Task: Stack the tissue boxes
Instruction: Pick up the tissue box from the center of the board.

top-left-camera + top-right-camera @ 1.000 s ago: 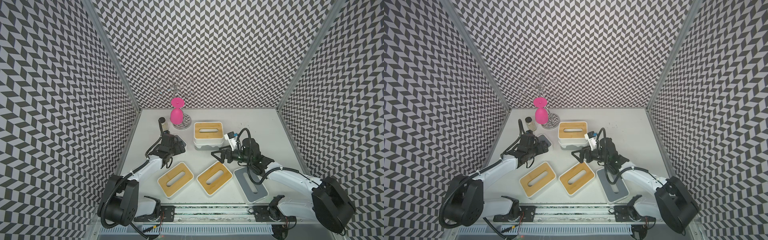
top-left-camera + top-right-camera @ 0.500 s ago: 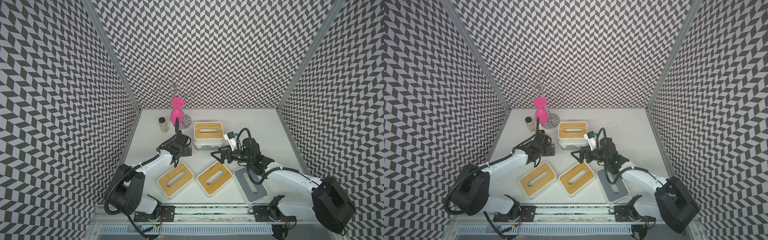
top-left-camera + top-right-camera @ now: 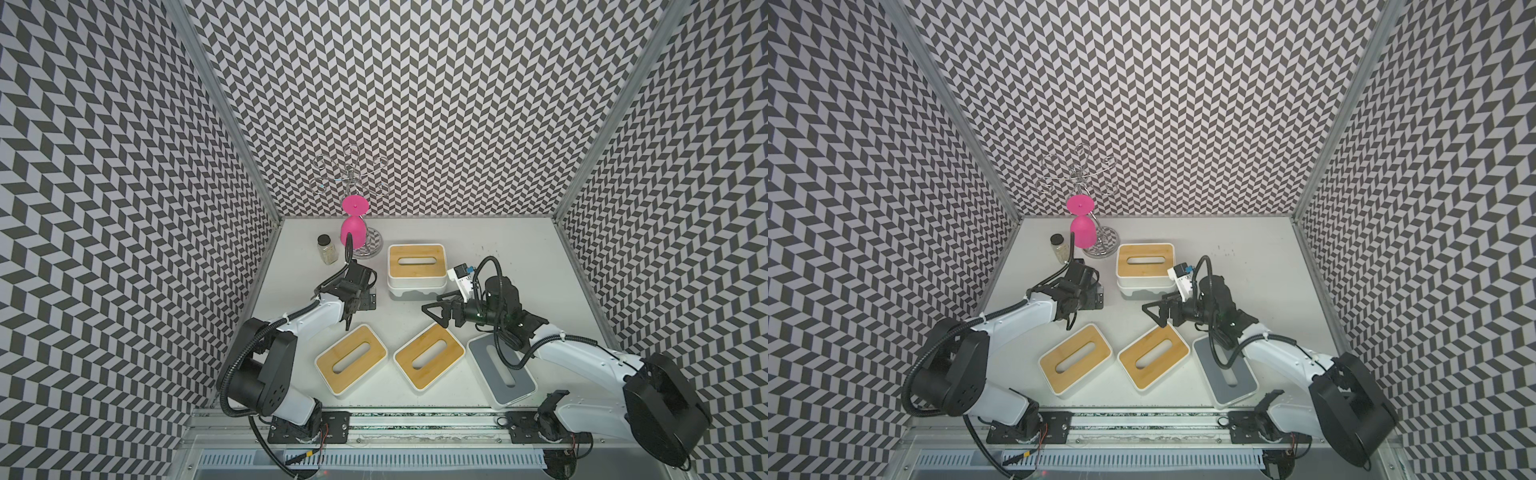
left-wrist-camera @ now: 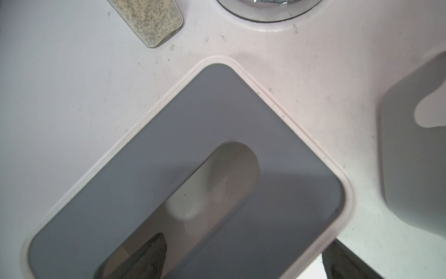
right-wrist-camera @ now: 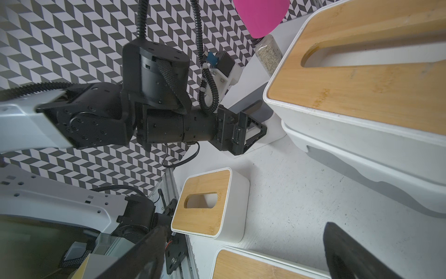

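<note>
Two stand stacked at the back centre — a top bamboo box (image 3: 417, 272) on a white grey-based box (image 3: 415, 291). In front lie a slanted bamboo box (image 3: 351, 365), its bamboo twin (image 3: 429, 355) and a grey-lidded box (image 3: 517, 380), the right arm (image 3: 573, 353) crossing it. Another grey box (image 4: 217, 116), slot oblong, sits under the left gripper (image 3: 359, 305), fingers spread, gripping nothing. Right gripper (image 3: 433, 319) hangs released between stack and twin. A glass jar (image 3: 327, 249) and upturned pink goblet (image 3: 353, 232) are behind.
</note>
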`<state>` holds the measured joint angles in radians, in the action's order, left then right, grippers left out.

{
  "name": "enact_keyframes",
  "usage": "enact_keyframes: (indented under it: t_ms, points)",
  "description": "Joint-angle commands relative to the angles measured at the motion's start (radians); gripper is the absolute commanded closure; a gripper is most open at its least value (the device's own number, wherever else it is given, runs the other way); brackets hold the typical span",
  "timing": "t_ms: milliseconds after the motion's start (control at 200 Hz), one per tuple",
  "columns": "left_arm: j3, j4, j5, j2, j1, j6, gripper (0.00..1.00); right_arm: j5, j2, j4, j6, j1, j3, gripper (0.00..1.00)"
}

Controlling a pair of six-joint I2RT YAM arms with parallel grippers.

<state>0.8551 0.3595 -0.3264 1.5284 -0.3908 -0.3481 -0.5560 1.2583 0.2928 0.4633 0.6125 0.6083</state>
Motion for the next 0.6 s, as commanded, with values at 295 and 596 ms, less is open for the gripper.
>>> enact_keyframes:
  t_ms: [295,596]
  points:
    - [0.061,-0.014,0.044,0.066,0.048,0.000,0.14,-0.009,0.017,0.062,-0.003,0.004,-0.007,0.01]
    - [0.069,0.006,0.062,0.063,0.049,-0.028,0.20,-0.018,0.023,0.058,-0.001,0.005,-0.002,0.01]
